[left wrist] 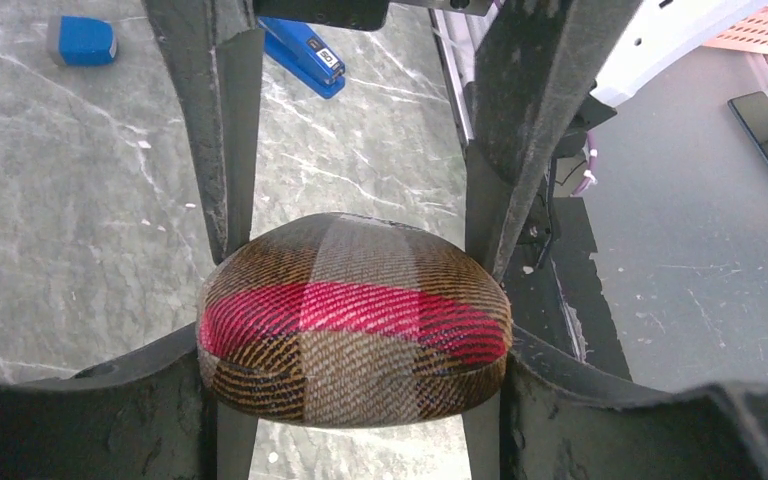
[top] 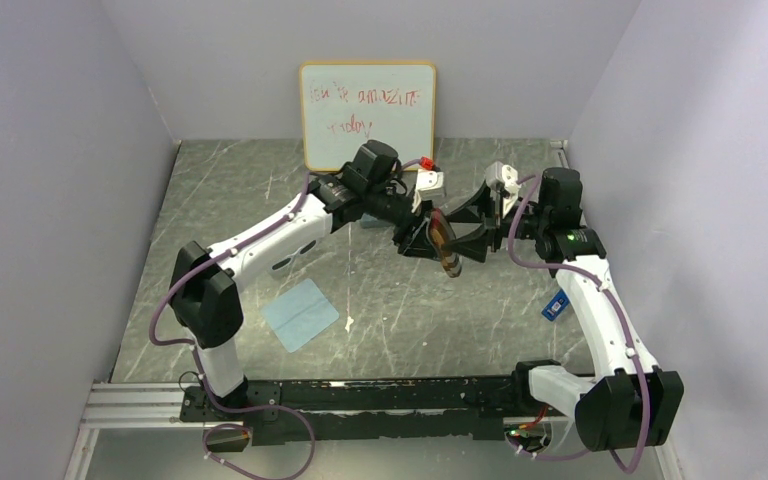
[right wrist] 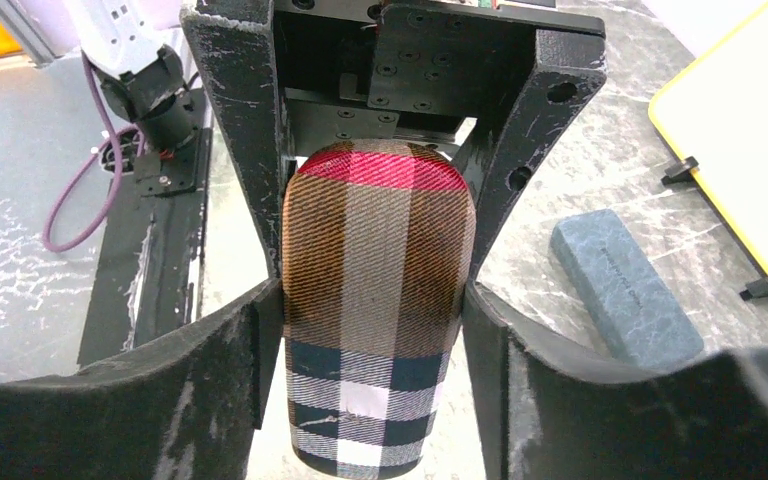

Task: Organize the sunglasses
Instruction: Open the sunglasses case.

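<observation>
Sunglasses lie on the worktop by the left arm; my guess is that another pair lies inside the plaid case (left wrist: 355, 320), though nothing confirms it. On the left, a light-blue cloth (top: 300, 313) lies flat on the worktop (top: 390, 330), well apart from the action. The left fingers (left wrist: 110, 420) stand partly open with one rounded end of the case between them. Both inner faces touch its sides, so they seem to have hold of it. The case hangs in the air between the two arms, above the middle of the worktop. It is likely being handed over from the right arm to the left. The right fingers (right wrist: 140, 400), about as wide apart, are opening around the other end. Behind the left gripper, a grey-blue case (right wrist: 625, 290) lies on the worktop, untouched.
</observation>
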Controlling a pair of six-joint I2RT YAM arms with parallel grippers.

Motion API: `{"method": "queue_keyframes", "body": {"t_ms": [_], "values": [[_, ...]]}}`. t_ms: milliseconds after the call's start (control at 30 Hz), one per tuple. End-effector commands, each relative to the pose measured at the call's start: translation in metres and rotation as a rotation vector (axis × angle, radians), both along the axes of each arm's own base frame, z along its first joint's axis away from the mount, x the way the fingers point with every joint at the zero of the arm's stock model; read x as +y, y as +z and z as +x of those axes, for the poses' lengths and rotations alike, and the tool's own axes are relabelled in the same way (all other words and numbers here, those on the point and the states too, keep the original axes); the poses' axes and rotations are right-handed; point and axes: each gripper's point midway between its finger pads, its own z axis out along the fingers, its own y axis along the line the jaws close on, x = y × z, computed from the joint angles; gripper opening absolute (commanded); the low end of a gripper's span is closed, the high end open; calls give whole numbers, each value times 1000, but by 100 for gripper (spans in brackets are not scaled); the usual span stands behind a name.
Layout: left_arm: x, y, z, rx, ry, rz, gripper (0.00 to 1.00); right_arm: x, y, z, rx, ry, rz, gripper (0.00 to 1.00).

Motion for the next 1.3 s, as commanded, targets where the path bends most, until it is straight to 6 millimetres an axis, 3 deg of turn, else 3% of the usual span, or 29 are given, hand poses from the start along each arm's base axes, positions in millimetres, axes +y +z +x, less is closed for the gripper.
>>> {"method": "queue_keyframes", "body": {"t_ms": [0,33,67,267,467,600,700,900,1267], "values": [[1,15,-2,-30,-1,-37,44,1,9,-5,-47,45,18,89],[1,15,-2,-33,3,-36,44,1,7,-5,-54,46,13,98],[2,15,-1,-35,8,-35,44,0,5,-6,-66,46,7,100],[6,18,9,-12,41,-43,43,-2,-5,2,-138,-43,-26,100],[8,23,10,2,46,-58,43,-9,-17,22,-127,-143,-65,98],[8,24,9,9,43,-66,41,-12,-15,30,-133,-191,-65,98],[8,24,7,15,37,-69,33,-13,-17,34,-128,-214,-67,98],[9,24,8,14,41,-63,5,-17,-17,42,-123,-264,-68,100],[18,21,0,1,16,-41,5,-47,-14,72,-159,-464,-110,100]]}}
